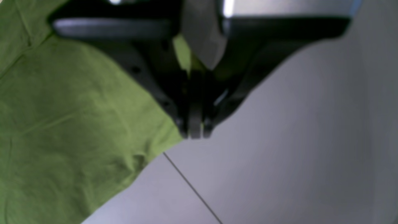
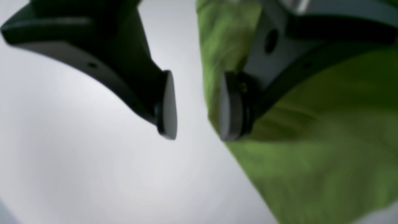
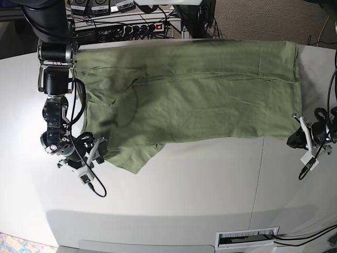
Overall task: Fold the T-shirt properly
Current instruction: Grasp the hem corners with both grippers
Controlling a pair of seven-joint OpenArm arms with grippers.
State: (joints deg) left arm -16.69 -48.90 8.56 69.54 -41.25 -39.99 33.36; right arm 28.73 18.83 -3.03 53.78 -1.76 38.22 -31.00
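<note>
The olive-green T-shirt (image 3: 200, 95) lies spread flat across the far half of the white table, with one sleeve (image 3: 134, 155) pointing toward the near side. In the base view my left gripper (image 3: 298, 132) sits at the shirt's right-hand near corner. The left wrist view shows this left gripper (image 1: 195, 132) shut, pinching the edge of the T-shirt (image 1: 62, 109), and a strip of green shows between its fingers. My right gripper (image 3: 99, 150) stands open at the shirt's left edge beside the sleeve. In the right wrist view the right gripper (image 2: 199, 107) is open, one pad against the T-shirt (image 2: 311, 171) edge.
The white table (image 3: 184, 200) has a thin seam line (image 1: 192, 189) running across it near the left gripper. A power strip and cables (image 3: 131, 21) lie behind the table's far edge. Cables trail from both wrists.
</note>
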